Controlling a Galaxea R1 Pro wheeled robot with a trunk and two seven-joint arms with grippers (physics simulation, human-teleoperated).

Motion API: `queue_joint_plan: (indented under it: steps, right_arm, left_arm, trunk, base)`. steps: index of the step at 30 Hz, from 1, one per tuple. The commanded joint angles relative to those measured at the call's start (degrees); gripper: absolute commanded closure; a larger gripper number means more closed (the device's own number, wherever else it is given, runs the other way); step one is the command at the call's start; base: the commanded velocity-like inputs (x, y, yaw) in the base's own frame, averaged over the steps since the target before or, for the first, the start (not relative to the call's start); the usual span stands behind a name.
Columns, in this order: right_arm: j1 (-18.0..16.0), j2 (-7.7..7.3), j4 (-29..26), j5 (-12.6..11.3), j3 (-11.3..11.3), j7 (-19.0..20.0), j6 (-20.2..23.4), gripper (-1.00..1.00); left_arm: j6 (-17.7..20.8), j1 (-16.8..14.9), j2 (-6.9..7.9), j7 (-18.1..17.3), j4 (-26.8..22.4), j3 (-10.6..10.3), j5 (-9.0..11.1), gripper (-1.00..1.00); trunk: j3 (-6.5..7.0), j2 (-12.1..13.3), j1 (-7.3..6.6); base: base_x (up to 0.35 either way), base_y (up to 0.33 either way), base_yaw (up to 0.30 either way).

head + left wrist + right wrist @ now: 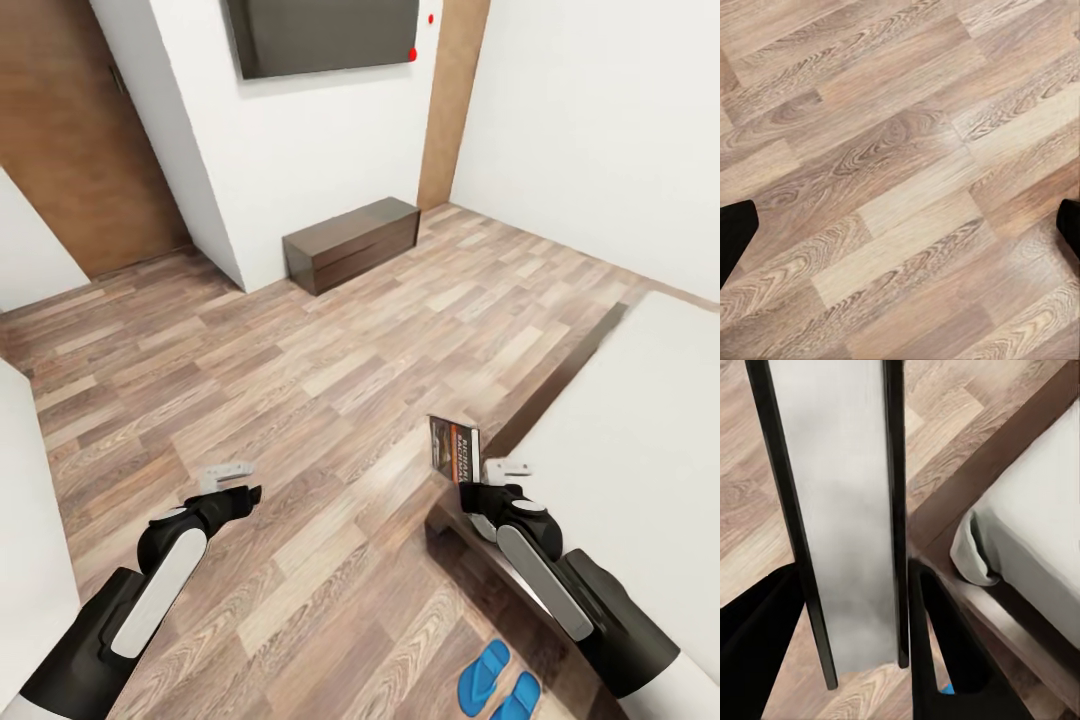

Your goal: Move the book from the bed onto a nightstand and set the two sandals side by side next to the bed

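Note:
My right gripper (pixel 482 482) is shut on the book (pixel 454 450), holding it upright above the floor just off the bed's corner. In the right wrist view the book's pale grey page edges stand between the dark fingers (pixel 945 660). The bed (pixel 640 430) has a dark frame (pixel 975 487) and a pale mattress (pixel 1035 517). Two blue sandals (pixel 484 672) (pixel 517 697) lie side by side on the floor beside the bed, below my right arm. My left gripper (pixel 235 482) hangs open over bare planks, its fingertips (pixel 735 232) wide apart. The nightstand is out of view.
A long low dark-wood sideboard (pixel 352 243) stands against the far white wall under a dark screen (pixel 320 35). A brown door (pixel 80 140) is at the back left. A white surface (pixel 25 520) runs along the left edge. Wood-plank floor (pixel 300 380) lies between.

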Motion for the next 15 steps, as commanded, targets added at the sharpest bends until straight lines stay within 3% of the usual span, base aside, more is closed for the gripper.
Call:
queue_joint_plan:
  steps: [1, 9, 15]
  right_arm:
    - [-0.1, -0.06, -0.1, -0.3, 0.1, -0.6, 0.1, 1.0]
    - [-0.1, -0.06, -0.2, -0.3, 0.1, -0.6, 0.1, 1.0]
    - [-0.1, -0.06, -0.2, -0.3, 0.1, -0.6, 0.1, 1.0]
  left_arm:
    - [0.0, -0.1, 0.06, 0.6, 0.0, -0.1, 0.6, -1.0]
    - [0.1, -0.1, 0.06, 0.6, 0.0, -0.2, 0.6, -1.0]
    - [0.1, -0.1, 0.06, 0.6, 0.0, -0.2, 0.6, -1.0]
  trunk:
    - [-0.09, -0.1, 0.06]
    - [-0.09, -0.1, 0.06]
    - [-0.09, -0.1, 0.06]
  base:
    - [0.262, 0.242, 0.27]
    - [0.28, 0.213, 0.27]
    - [0.323, 0.07, 0.27]
